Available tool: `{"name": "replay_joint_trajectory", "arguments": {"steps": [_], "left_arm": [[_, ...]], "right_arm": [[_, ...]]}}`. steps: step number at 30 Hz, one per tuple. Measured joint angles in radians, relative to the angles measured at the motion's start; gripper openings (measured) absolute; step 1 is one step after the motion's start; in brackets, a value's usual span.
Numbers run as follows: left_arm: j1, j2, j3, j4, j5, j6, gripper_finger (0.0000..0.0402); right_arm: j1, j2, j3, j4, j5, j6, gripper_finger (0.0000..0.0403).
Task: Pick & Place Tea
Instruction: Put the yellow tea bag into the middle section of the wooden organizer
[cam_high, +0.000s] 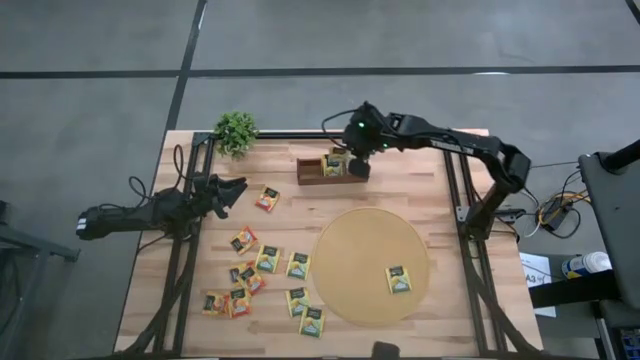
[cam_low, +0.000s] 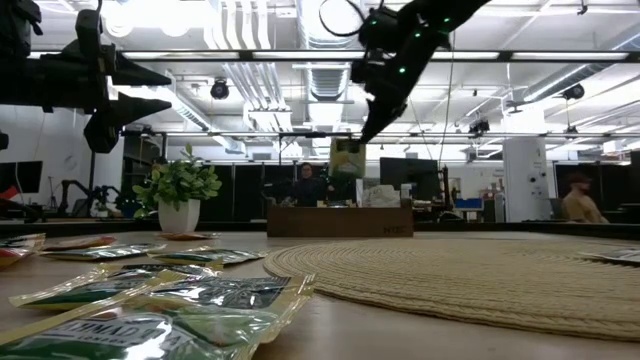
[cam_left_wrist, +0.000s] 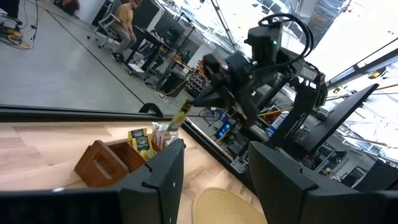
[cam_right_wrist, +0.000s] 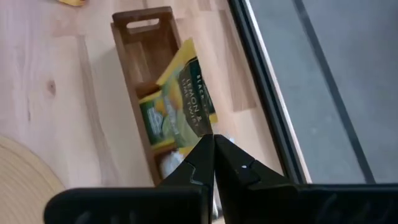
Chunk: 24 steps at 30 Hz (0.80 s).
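Observation:
My right gripper (cam_high: 347, 155) hangs over the brown wooden tray (cam_high: 312, 176) at the table's far side, shut on a yellow-green tea sachet (cam_right_wrist: 185, 87). In the low view the sachet (cam_low: 347, 158) hangs above the tray (cam_low: 340, 221). Other sachets (cam_right_wrist: 158, 121) stand in the tray's slots. Several loose sachets (cam_high: 268, 259) lie flat on the table's near left part, and one (cam_high: 398, 279) lies on the round mat. My left gripper (cam_high: 235, 190) waits open at the table's left side, holding nothing. My right gripper pinches one edge of the sachet (cam_right_wrist: 200, 129) between its two fingertips. The fingers slant down from above. The sachet hangs below the fingertips (cam_low: 366, 133), tilted, clear of the tray.
The round tan mat (cam_high: 360, 240) covers the table's near right part. A small potted plant (cam_high: 236, 130) stands at the far left corner. Black frame rails (cam_high: 462, 200) run along the table's edges. People sit in the room beyond the table.

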Motion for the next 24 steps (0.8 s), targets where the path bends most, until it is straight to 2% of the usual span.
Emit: {"name": "replay_joint_trajectory", "arguments": {"steps": [7,24], "left_arm": [[0.0,0.0,0.0,0.002,0.0,0.0,0.0174],[0.0,0.0,0.0,0.0,0.0,0.0,0.0174]], "right_arm": [[-0.008,0.115,0.077,-0.024,-0.044,-0.012,0.0008],[-0.007,0.248,0.079,0.008,-0.078,-0.013,0.0008]]}}
